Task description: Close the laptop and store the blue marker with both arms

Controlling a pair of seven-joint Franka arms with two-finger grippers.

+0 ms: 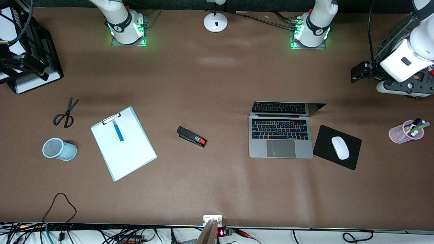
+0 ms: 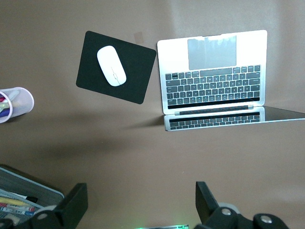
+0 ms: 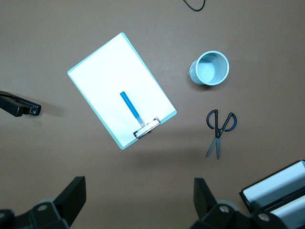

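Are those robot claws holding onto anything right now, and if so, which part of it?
Nothing is held. The left gripper hangs open above bare table near the open laptop; the right gripper hangs open clear of the clipboard, where the blue marker lies untouched.

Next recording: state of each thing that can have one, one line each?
laptop: open, lid raised.
blue marker: lying on the clipboard.
scissors: open.
mesh cup: upright.
left gripper: open, raised.
right gripper: open, raised.
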